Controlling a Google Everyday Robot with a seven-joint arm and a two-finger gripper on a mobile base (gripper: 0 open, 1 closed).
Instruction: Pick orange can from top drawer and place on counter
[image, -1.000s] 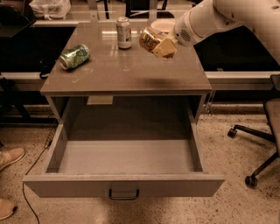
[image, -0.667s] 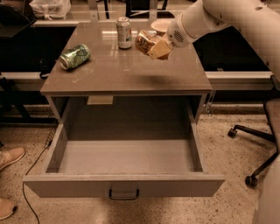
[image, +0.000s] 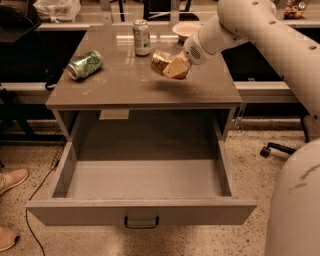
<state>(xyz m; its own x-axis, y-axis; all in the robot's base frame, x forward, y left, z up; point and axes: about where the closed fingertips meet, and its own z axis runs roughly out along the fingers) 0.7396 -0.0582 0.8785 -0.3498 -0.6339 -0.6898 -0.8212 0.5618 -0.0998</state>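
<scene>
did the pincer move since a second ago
Yes. The pincer, letting go of the orange can, has shifted left, closer to the upright silver can, and lower in the view, above the counter.

The smooth, glossy grey-brown rectangular counter (image: 125, 90) carries two drink cans. At 9 o'clock from its centre a green metal can (image: 85, 65) lies on its side, near the left edge. At 12 o'clock an upright silver-white can (image: 141, 37) stands close to the back edge. A pale round bowl (image: 186, 30) sits at 1 o'clock by the far corner. The robot's gripper (image: 169, 68) hangs just above the surface at 3 o'clock, letting go of the dented orange can (image: 160, 61), which is off the top.
</scene>
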